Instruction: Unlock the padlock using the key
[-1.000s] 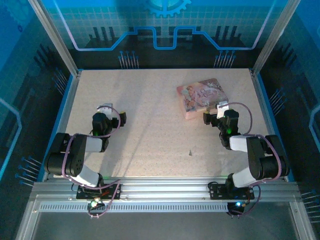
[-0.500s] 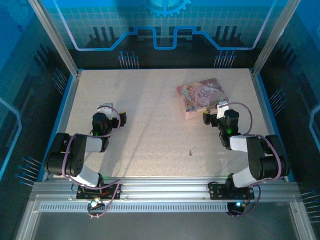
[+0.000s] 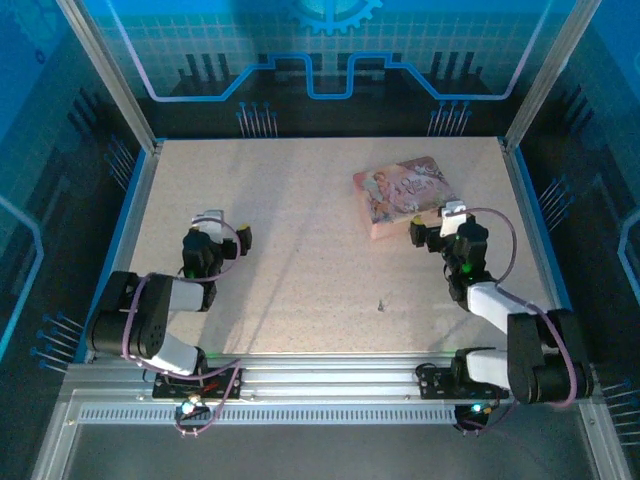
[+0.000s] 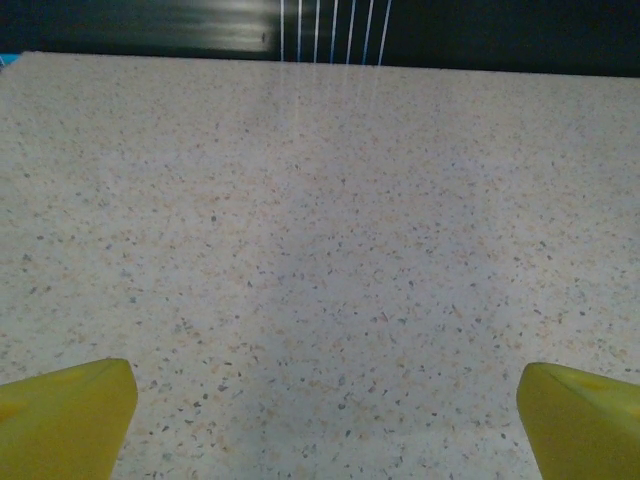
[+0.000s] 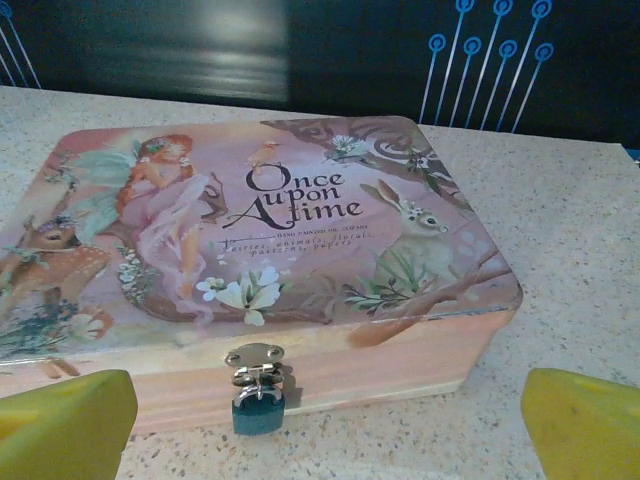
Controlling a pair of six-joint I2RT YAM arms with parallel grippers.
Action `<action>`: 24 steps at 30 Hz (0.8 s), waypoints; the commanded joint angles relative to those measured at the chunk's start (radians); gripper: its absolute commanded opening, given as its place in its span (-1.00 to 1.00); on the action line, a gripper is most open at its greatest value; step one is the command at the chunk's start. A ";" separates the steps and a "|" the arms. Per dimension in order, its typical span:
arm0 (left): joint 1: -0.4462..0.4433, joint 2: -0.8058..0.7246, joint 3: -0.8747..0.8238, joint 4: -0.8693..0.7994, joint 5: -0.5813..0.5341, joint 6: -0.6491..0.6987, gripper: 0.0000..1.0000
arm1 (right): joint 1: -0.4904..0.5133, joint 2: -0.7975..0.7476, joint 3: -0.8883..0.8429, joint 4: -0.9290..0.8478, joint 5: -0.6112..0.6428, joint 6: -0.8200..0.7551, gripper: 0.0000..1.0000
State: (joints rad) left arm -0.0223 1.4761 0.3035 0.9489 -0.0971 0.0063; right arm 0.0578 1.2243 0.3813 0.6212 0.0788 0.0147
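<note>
Bluish metal is glinting on the padlock (image 5: pixel 258 412), which is hanging closed from the hasp at six o'clock on the pink box (image 5: pixel 270 240), toward two o'clock on the desk (image 3: pixel 300 200). The key (image 3: pixel 380 305), seemingly that dark speck, is lying untouched toward five o'clock. The right hand (image 5: pixel 325 435) and left hand (image 4: pixel 320 420) are both gaping apart, holding nothing. Nothing is looking done yet: fetching, inserting and turning the key are all waiting.
</note>
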 commanded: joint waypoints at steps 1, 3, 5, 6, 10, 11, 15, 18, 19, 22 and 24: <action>-0.016 -0.103 0.006 -0.043 -0.039 0.018 0.98 | -0.011 -0.078 0.011 -0.138 -0.001 0.021 0.99; -0.037 -0.160 0.025 -0.123 -0.064 0.034 0.98 | -0.017 -0.121 0.034 -0.210 -0.018 0.030 0.99; -0.052 -0.225 0.079 -0.284 -0.073 0.004 0.98 | -0.030 -0.139 0.077 -0.284 -0.050 0.049 1.00; -0.053 -0.255 0.115 -0.375 -0.072 -0.055 0.98 | -0.043 -0.138 0.106 -0.324 -0.078 0.065 1.00; -0.054 -0.303 0.198 -0.528 0.018 -0.306 0.98 | -0.101 -0.093 0.234 -0.479 -0.205 0.130 0.99; -0.054 -0.305 0.205 -0.530 0.028 -0.374 0.98 | -0.115 -0.077 0.257 -0.496 -0.231 0.144 0.99; -0.068 -0.272 0.280 -0.624 0.098 -0.527 0.98 | -0.178 0.015 0.373 -0.581 -0.330 0.210 1.00; -0.121 -0.220 0.356 -0.716 0.121 -0.554 0.98 | -0.203 0.105 0.465 -0.637 -0.383 0.233 1.00; -0.144 -0.201 0.379 -0.738 0.122 -0.558 0.98 | -0.206 0.134 0.490 -0.653 -0.390 0.237 1.00; -0.214 -0.128 0.449 -0.783 0.139 -0.583 0.98 | -0.219 0.228 0.589 -0.704 -0.407 0.242 0.99; -0.259 -0.065 0.495 -0.776 0.162 -0.608 0.98 | -0.224 0.290 0.640 -0.723 -0.395 0.248 0.99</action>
State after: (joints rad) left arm -0.2325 1.3510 0.7372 0.2409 0.0078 -0.5285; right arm -0.1463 1.4570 0.9535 -0.0120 -0.2745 0.2317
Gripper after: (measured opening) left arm 0.990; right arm 0.997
